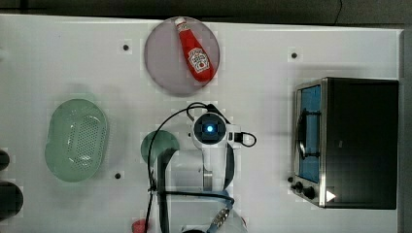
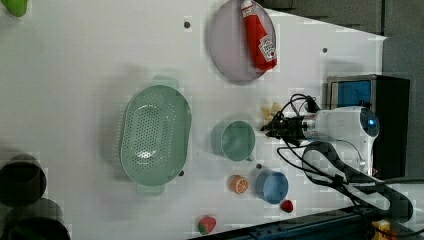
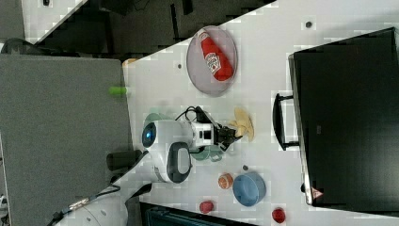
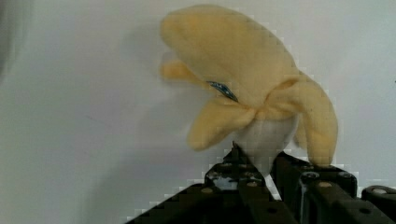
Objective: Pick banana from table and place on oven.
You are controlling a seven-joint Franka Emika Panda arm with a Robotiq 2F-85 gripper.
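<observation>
With the black tool (image 4: 261, 175) pinched on the white end of the floppy pale-yellow plush banana (image 4: 252, 79), still on the white worktop (image 1: 73, 58), lift straight up, then carry toward the black-topped toaster oven (image 1: 364, 141) at 3 o'clock in the top view.

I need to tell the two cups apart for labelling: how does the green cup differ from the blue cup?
Colour: the green cup is pale green, the blue cup blue. Place: in the left view, the green cup sits between the strainer and the claw, while the blue cup sits lower, beside the orange slice. The green cup looks somewhat wider. Both rest on the table.
</observation>
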